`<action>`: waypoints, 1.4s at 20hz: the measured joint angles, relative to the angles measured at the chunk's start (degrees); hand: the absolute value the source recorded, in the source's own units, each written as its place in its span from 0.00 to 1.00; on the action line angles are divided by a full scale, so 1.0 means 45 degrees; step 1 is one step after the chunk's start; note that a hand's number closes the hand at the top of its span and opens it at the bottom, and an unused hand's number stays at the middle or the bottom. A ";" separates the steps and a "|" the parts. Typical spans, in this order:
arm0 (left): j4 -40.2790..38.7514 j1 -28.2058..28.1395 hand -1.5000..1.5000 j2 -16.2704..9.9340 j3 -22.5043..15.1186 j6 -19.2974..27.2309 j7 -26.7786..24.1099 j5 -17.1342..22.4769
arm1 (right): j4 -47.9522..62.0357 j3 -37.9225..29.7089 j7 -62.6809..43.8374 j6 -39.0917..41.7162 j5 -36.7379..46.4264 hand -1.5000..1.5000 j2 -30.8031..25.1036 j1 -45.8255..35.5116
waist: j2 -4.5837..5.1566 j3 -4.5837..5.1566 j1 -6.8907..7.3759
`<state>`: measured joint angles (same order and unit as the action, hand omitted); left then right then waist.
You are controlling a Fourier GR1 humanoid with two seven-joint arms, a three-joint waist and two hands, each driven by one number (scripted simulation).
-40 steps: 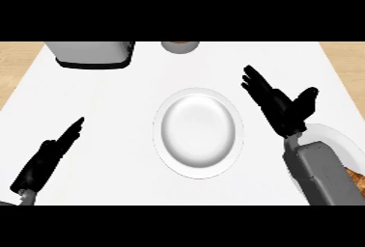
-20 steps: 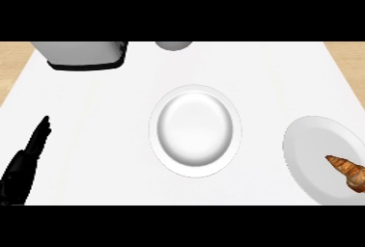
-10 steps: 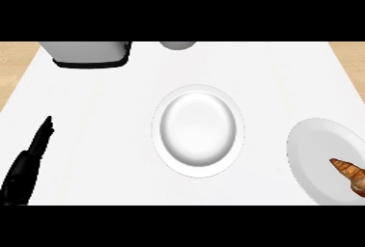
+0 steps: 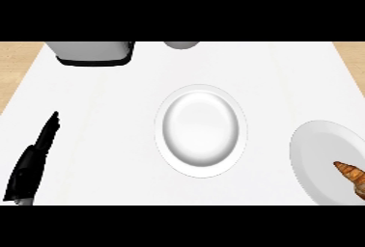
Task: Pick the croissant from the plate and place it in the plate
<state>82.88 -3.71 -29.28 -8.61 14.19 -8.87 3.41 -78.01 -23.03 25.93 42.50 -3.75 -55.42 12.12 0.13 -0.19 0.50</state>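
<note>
2 white plates sit on the white table (image 4: pixel 92 116). The middle plate (image 4: pixel 202 164) lies near the centre of the view and holds nothing. The right plate (image 4: pixel 314 154) lies at the view's right edge, cut off by it, well apart from the middle plate. The croissant (image 4: pixel 351 175) rests in this right plate, on its lower right part, brown and partly cut off by the edge of the view.

The left hand (image 4: pixel 34 161) shows at the lower left, near the table's left side, seen edge-on with its fingers (image 4: pixel 50 128) straight and held together, pointing up the view. It touches neither plate and holds nothing. The right hand does not show.

At the far edge of the table, toward the upper left, stands a grey box-like appliance (image 4: pixel 92 52) with a dark base, cut off by the top of the view. Just to its right, also at the far edge, is a small grey round object (image 4: pixel 182 45), mostly cut off; what it is cannot be told. Light wooden floor (image 4: pixel 14 62) shows beyond the table's left and right corners.
</note>
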 measured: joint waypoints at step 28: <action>0.0102 0.0009 0.50 0.0628 0.0510 -0.0515 0.0102 -0.0705 | 0.6152 0.7493 0.4730 -0.4461 0.7484 0.00 -0.0076 -0.4168 | 0.0014 0.0024 0.0132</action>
<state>83.34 -3.67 -26.46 -6.32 11.88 -8.41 0.24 -50.33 10.69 47.22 22.42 29.93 -55.76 -6.64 0.19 -0.08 1.09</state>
